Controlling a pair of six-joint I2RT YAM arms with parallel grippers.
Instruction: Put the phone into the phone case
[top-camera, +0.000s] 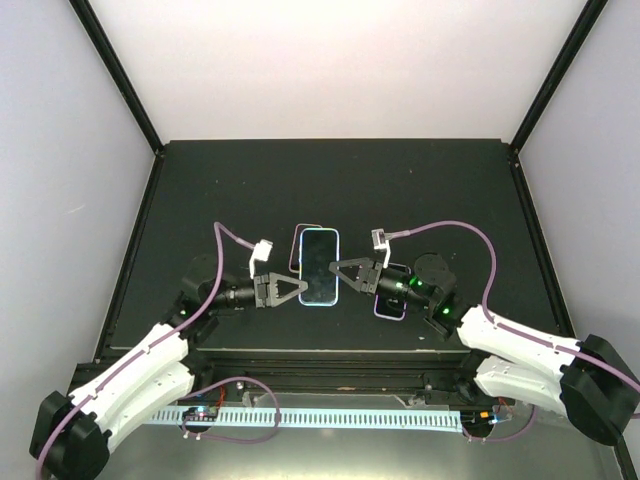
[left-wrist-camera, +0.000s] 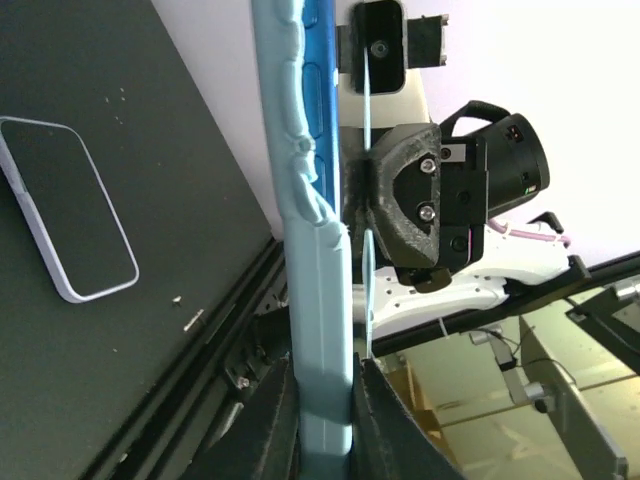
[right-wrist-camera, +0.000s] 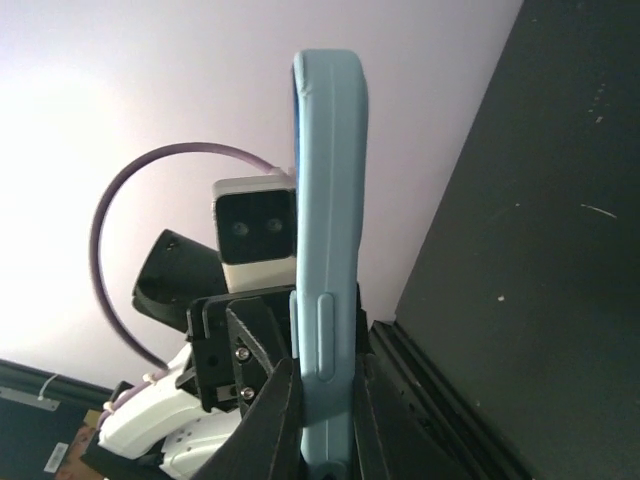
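A light blue phone case (top-camera: 319, 305) is held level above the table's middle, between my two grippers. The phone (top-camera: 320, 262) shows as a dark screen inside the case's rim. My left gripper (top-camera: 302, 288) is shut on the case's left edge, and the left wrist view shows that case (left-wrist-camera: 315, 260) edge-on between the left gripper's (left-wrist-camera: 326, 405) jaws. My right gripper (top-camera: 336, 268) is shut on the opposite edge. In the right wrist view the case (right-wrist-camera: 331, 200) stands upright between that gripper's (right-wrist-camera: 326, 400) jaws, its side buttons showing.
A second phone with a lilac rim (top-camera: 303, 238) lies on the black table, partly hidden behind the held one. Another phone in a pale case (top-camera: 392, 303) (left-wrist-camera: 70, 210) lies under the right arm, near the table's front rail (left-wrist-camera: 215, 345). Black frame posts stand at the far corners.
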